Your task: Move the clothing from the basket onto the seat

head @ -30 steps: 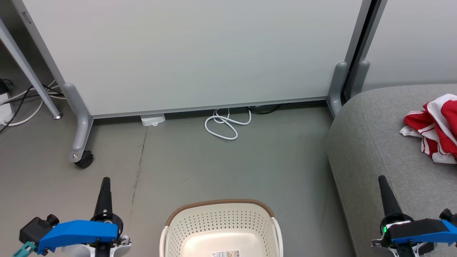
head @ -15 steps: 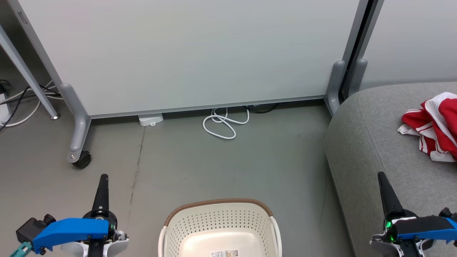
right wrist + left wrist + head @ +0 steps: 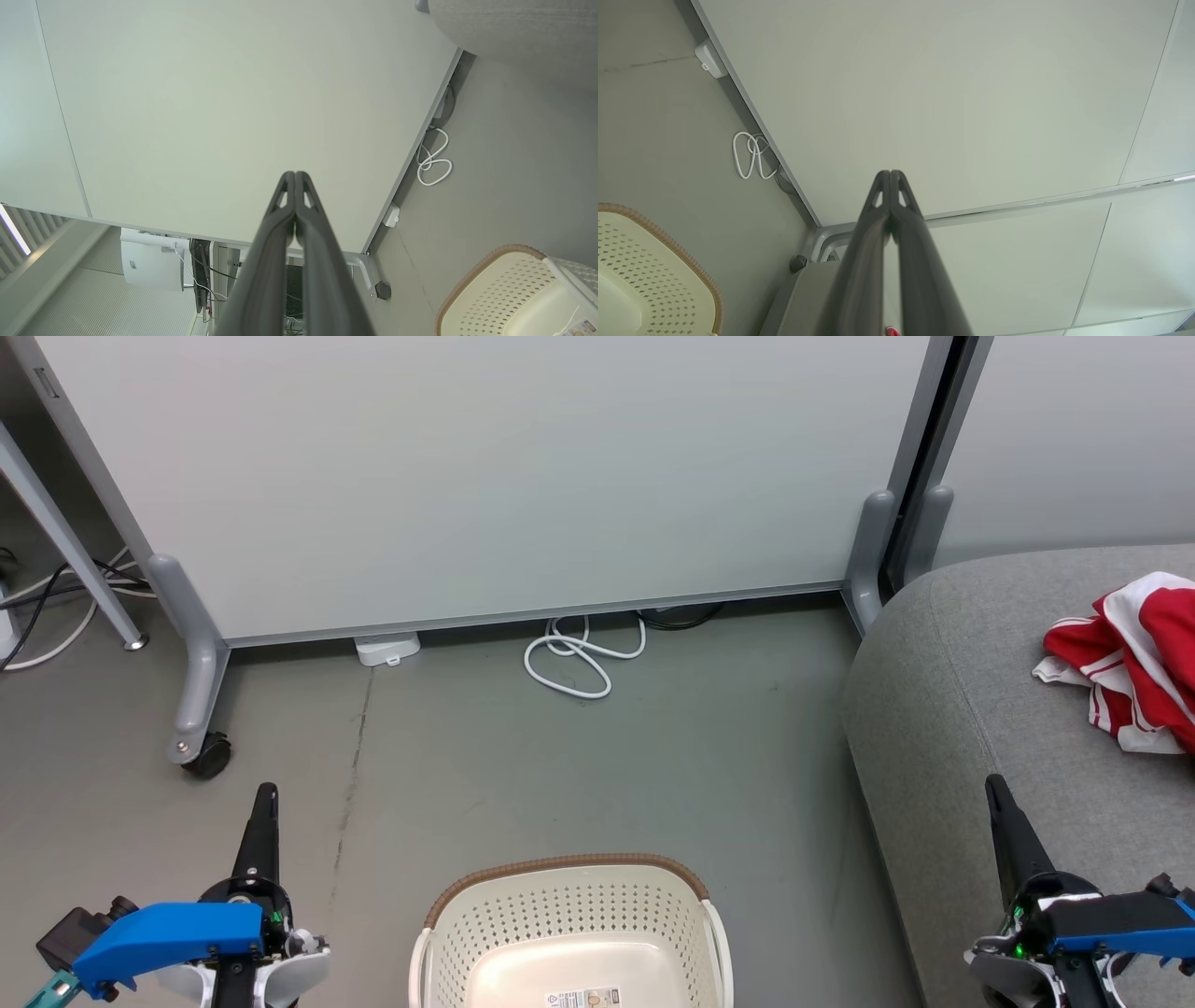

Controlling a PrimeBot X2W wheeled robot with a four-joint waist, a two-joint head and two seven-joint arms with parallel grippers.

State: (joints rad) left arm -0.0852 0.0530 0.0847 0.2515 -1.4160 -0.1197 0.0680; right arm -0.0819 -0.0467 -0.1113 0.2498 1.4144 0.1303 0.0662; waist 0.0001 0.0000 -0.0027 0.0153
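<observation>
The cream basket (image 3: pixel 569 933) with a brown rim stands on the floor at the bottom centre; only a label shows inside it. Red clothing with white stripes (image 3: pixel 1130 658) lies bunched on the grey seat (image 3: pixel 971 709) at the right edge. My left gripper (image 3: pixel 265 795) is shut, to the left of the basket above the floor. Over the seat's front part my right gripper (image 3: pixel 994 786) is also shut and holds nothing. The wrist views show each pair of fingertips pressed together (image 3: pixel 890 173) (image 3: pixel 295 174), with the basket at a corner (image 3: pixel 654 275) (image 3: pixel 509 294).
A pale partition panel (image 3: pixel 485 476) on grey feet with a castor (image 3: pixel 207 756) stands behind the floor area. A looped white cable (image 3: pixel 579 658) and a white adapter (image 3: pixel 386 649) lie at its base. Dark cables (image 3: pixel 47 607) trail at the far left.
The whole head view has shifted slightly, so the camera moved. Both grippers stay shut and sit a little higher in view; the clothing and basket have not moved.
</observation>
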